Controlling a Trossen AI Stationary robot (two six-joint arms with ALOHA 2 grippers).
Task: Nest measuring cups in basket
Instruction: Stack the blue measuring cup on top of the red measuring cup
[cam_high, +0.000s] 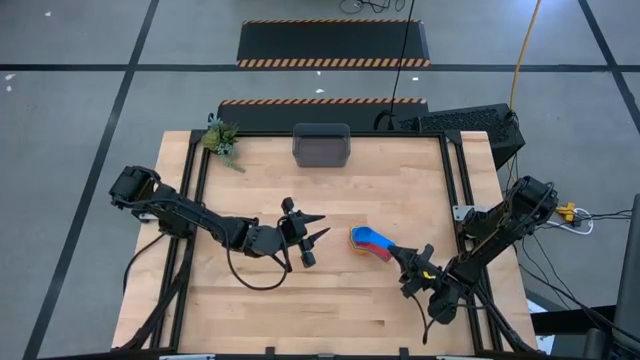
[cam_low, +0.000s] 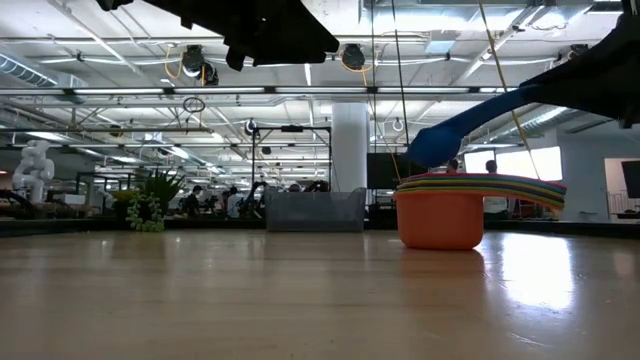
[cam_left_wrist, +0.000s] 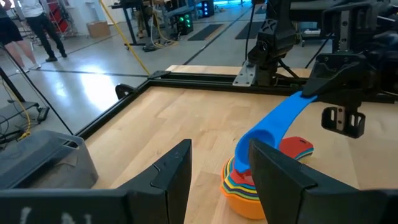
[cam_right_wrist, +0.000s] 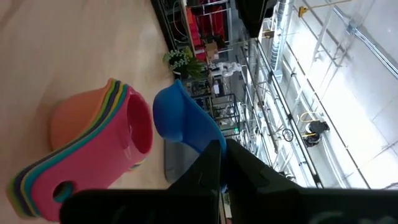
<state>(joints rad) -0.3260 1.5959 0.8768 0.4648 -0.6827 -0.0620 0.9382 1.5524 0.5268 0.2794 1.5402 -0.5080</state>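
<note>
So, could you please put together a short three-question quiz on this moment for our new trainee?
1. True or false: the nested stack of measuring cups already sits inside the basket.
2. Which cup does the right gripper hold by its handle? A) the orange cup B) the blue cup C) the green cup
3. Fill in: the left gripper hangs above the table with its fingers ____ and nothing between them.

Key
1. False: the stack stands on the table, and the basket is apart from it at the far edge.
2. B: the blue cup, raised and tilted just over the stack.
3. open
</note>
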